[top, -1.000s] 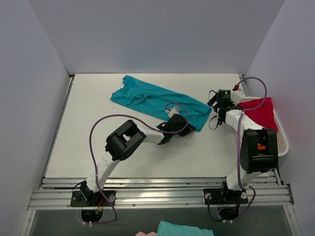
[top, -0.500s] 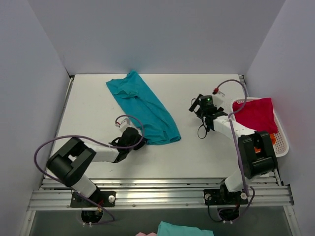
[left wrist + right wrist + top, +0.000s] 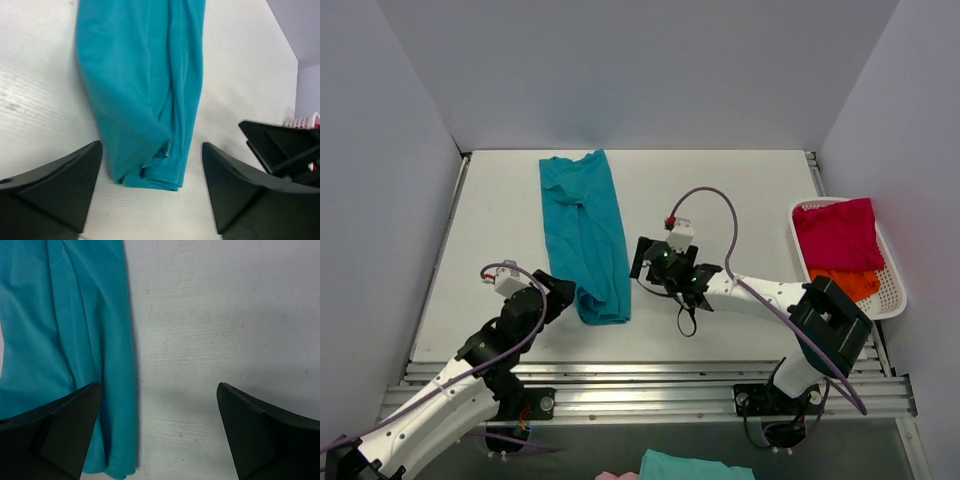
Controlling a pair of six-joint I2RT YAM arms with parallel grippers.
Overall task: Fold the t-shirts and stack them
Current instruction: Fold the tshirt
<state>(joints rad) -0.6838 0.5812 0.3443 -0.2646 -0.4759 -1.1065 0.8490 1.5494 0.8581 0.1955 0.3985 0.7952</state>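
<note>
Your left claw (image 3: 546, 300) and right claw (image 3: 643, 264) hang spread by the teal shirt (image 3: 583, 232); pinching one layer could skew it

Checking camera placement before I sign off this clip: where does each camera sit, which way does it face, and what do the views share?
Top external: above and behind, looking down on the white table; left arm and right arm show.
Left wrist: on the left arm, facing the near end of the teal-blue cloth t-shirt; open left pincer frames it.
Right wrist: on the right arm, facing down at the t-shirt's edge; open right pincer shows.
Shared: all three see the t-shirt; left wrist also catches the right pincer.
</note>
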